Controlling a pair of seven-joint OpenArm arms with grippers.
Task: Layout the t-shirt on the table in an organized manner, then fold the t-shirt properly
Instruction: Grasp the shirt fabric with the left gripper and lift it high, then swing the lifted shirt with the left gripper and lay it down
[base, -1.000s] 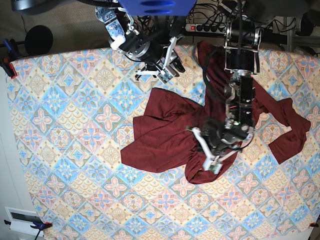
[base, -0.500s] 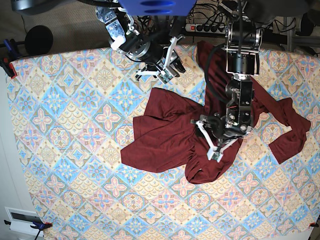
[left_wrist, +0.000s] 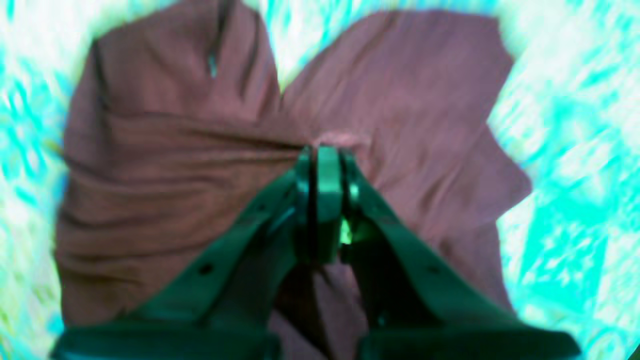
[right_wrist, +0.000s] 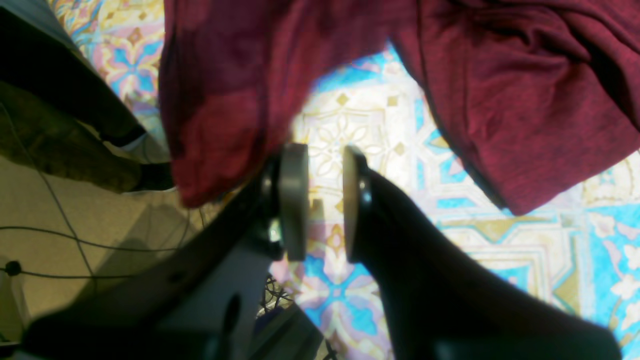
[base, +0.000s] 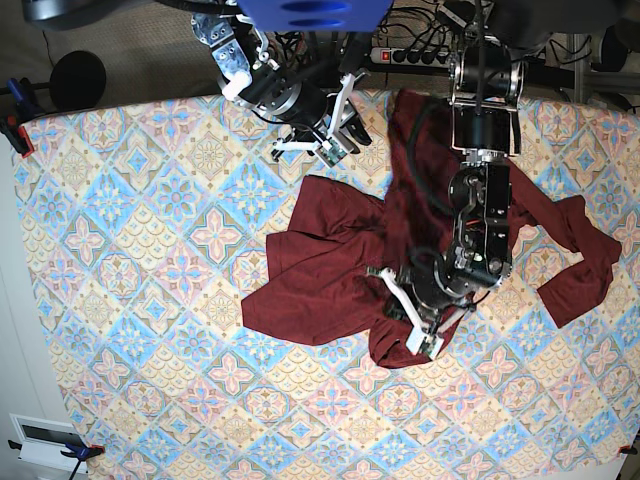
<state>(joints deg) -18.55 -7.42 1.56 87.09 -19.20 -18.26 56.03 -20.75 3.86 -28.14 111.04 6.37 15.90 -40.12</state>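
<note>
Patterned table (base: 140, 250) bears the crumpled t-shirt (base: 330, 270); left hand (base: 415, 318) pinches it, right hand (base: 335, 140) parted, empty.

power strip (base: 412, 55), cables (right_wrist: 55, 235), round black object (base: 77, 79)

Soft matt knit cloth, creased and faintly heathered, on the maroon t-shirt (right_wrist: 540, 115). Smooth printed cloth in pastel tile pattern over the bench (base: 150, 230), flat and matt. Dark hard plastic with a slight sheen on the right hand (right_wrist: 318, 200), with dull grey flat pads (right_wrist: 294, 200).
</note>
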